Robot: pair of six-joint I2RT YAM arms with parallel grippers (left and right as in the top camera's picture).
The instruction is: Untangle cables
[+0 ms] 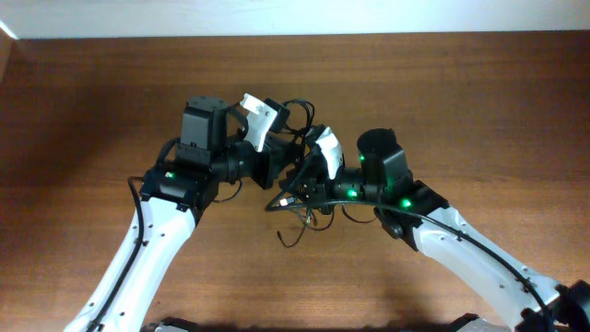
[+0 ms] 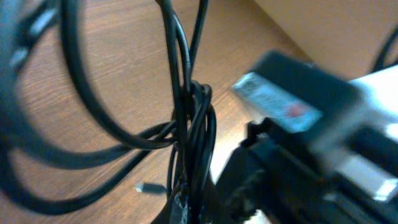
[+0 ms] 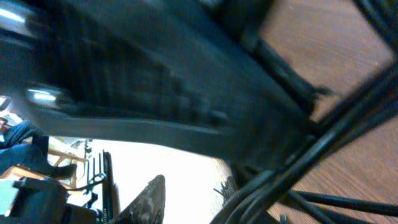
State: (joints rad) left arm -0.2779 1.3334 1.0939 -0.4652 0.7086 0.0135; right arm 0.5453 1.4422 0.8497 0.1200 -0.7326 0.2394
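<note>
brown wood-grain worktop (image 1: 83, 111) is seen, w/ a white strip (image 1: 295, 17) along its far edge. past an edge, in right wrist view, a bright room is glimpsed, w/ a dark frame (image 3: 102, 180) & sb in blue (image 3: 22, 146).

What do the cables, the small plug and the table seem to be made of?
The cables: black rubber or plastic sheath, smooth and slightly glossy; they bend in loose loops. The plug: probably metal, judging by its grey shine, though it is small and blurred. The table: wood or wood-look laminate, brown with grain lines and a satin finish.

Brown wooden table (image 1: 83, 101); pale strip (image 1: 295, 17) behind it, perhaps a wall.
</note>
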